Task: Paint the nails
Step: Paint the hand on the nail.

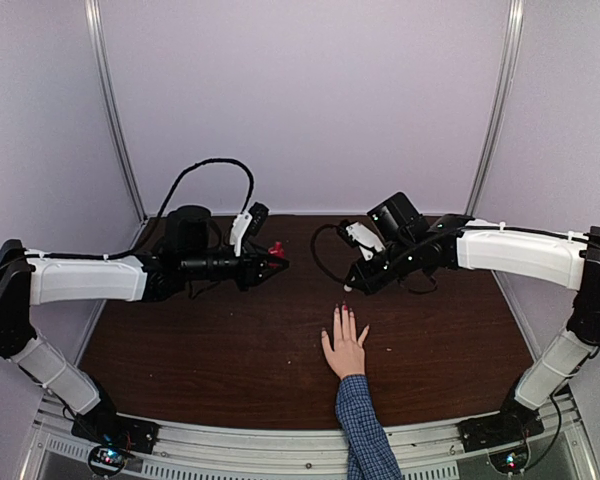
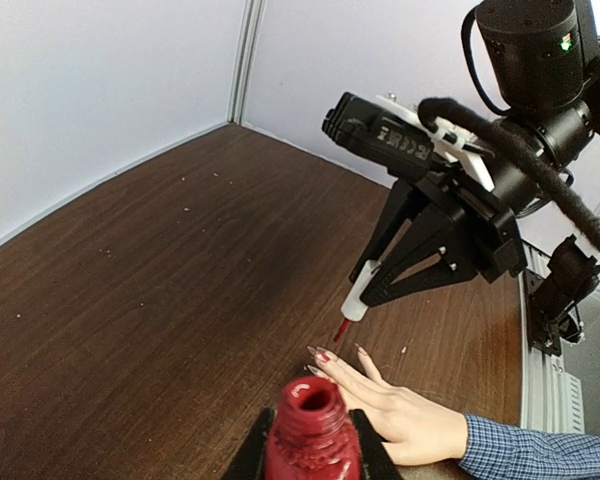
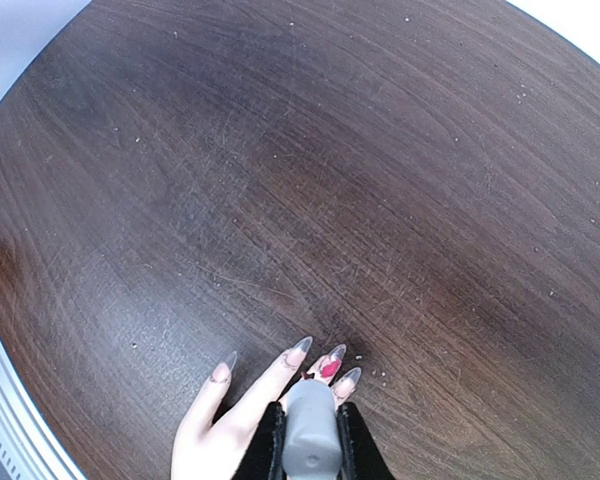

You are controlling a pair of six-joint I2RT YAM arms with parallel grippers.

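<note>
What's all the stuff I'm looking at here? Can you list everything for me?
table: one, dark brown wood, under everything.
polish bottle: one, dark red, open, held in the left gripper.
brush cap: one, white-grey, with a red-tipped brush, held in the right gripper above the fingertips.
hand: one, light-skinned, flat on the table at near centre, blue checked sleeve.
nails: long and pointed; one shows red polish, the others look unpainted.
walls: pale lilac, around the table.
left gripper: black, jaws shut on the bottle.
right gripper: black, jaws shut on the cap.
</note>
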